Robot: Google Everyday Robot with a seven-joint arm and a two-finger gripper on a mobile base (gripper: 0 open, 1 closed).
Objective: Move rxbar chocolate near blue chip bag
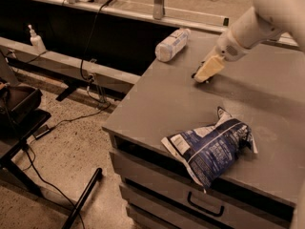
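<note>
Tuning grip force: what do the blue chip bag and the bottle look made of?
The blue chip bag: thin foil-like film, glossy, judging by its crinkles. The bottle: seemingly clear plastic, pale with a label. The claw is low over the cabinet top, right of the bottle.

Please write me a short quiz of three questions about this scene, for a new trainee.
1. True or false: the clear plastic bottle lies on its side near the far left corner of the grey table.
2. Which thing hangs over the table's front edge? A) the bottle B) the large crinkled dark-blue foil chip bag C) nothing
3. Fill in: the robot's gripper, low over the table's far part, is nearer to the ____ than to the chip bag.

Key: 1 true; 2 B; 3 bottle.
</note>
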